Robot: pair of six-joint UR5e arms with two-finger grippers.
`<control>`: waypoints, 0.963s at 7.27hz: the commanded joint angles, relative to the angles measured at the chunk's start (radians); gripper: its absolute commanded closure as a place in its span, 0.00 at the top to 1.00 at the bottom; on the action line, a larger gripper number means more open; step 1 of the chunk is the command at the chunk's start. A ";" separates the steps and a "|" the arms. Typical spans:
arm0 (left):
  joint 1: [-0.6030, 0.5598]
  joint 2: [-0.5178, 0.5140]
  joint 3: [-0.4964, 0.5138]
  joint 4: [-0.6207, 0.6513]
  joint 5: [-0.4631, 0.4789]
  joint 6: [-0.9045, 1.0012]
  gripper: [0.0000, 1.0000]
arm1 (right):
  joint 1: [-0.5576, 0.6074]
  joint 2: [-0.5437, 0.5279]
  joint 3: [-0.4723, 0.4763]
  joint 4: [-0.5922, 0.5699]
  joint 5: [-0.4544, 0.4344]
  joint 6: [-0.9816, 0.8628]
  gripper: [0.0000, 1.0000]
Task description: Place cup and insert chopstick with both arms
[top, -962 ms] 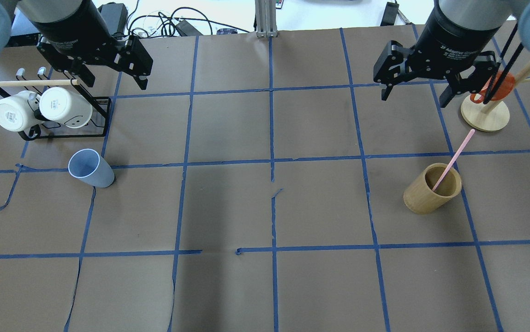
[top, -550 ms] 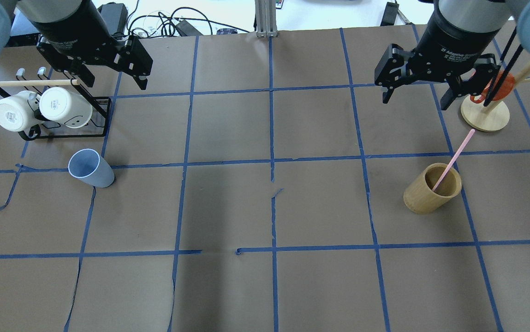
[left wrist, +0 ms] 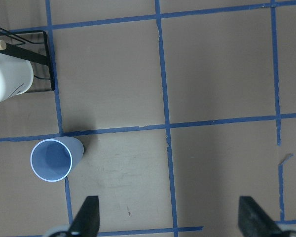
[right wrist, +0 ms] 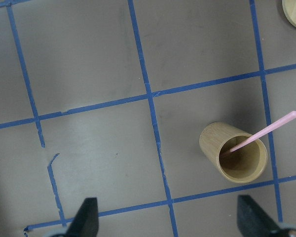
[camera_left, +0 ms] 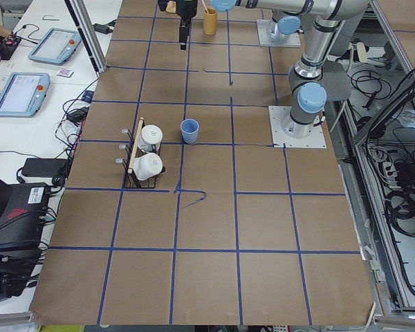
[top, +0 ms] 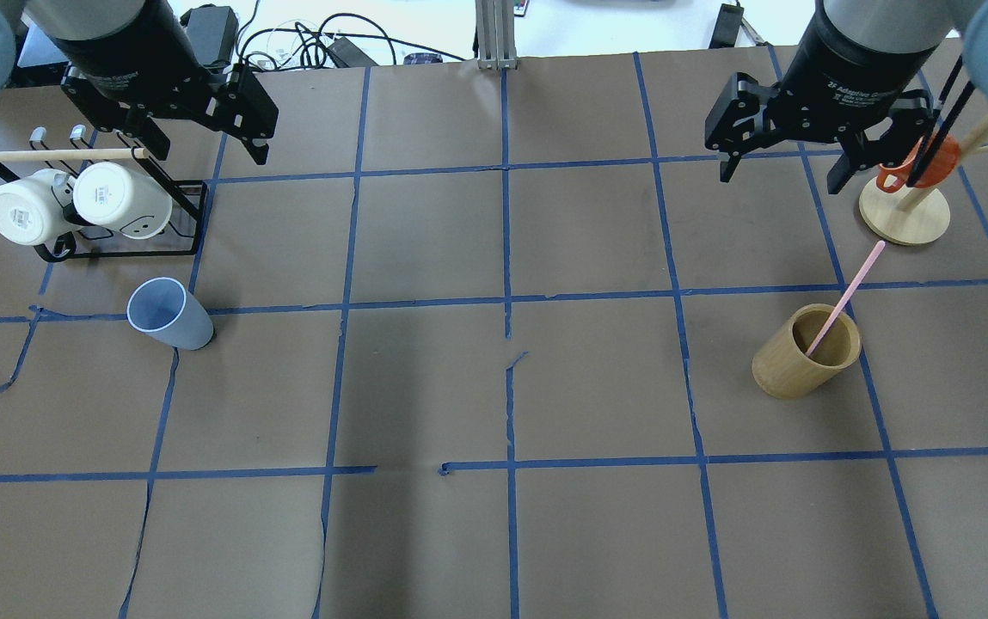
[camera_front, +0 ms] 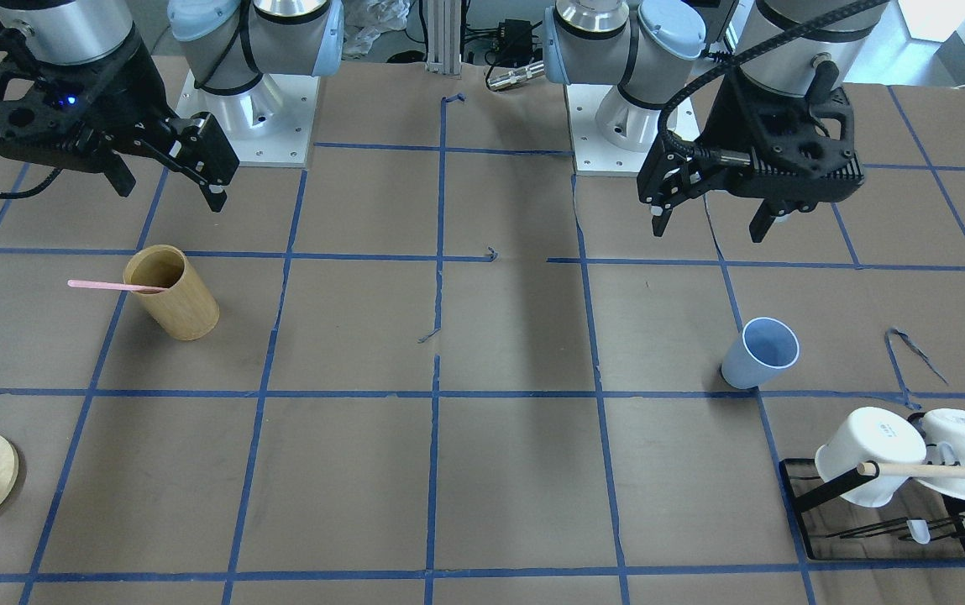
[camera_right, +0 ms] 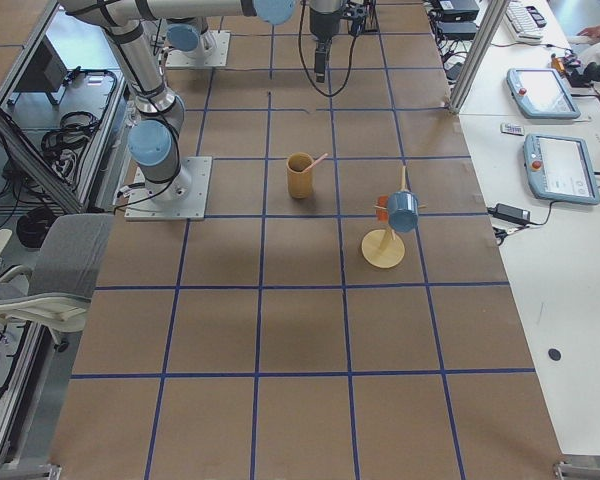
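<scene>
Left gripper [top: 208,144], jaws spread wide and empty, hangs well apart from the light blue cup [top: 168,314], which stands upright on the table. Further right, the pink chopstick [top: 846,297] leans in a tan wooden cylinder [top: 790,365]. It is well clear of the right gripper [top: 782,176], labelled "2F Adaptive Gripper", also wide open.

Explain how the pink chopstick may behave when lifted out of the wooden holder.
The chopstick looks thin and straight, so probably stiff and very light. It leans loosely on the rim of the wooden holder, so it should slide out freely. Being so narrow, it may pivot in a grasp.
</scene>
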 commanded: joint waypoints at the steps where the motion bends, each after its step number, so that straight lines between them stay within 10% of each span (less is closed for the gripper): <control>1: 0.012 -0.012 -0.009 0.003 -0.002 0.024 1.00 | -0.005 0.022 0.000 -0.004 -0.002 -0.001 1.00; 4: 0.093 -0.014 -0.083 0.006 -0.008 0.198 1.00 | -0.014 0.064 0.002 -0.007 -0.002 -0.199 1.00; 7: 0.181 -0.051 -0.429 0.390 0.033 0.305 1.00 | -0.090 0.100 0.026 0.010 -0.083 -0.538 1.00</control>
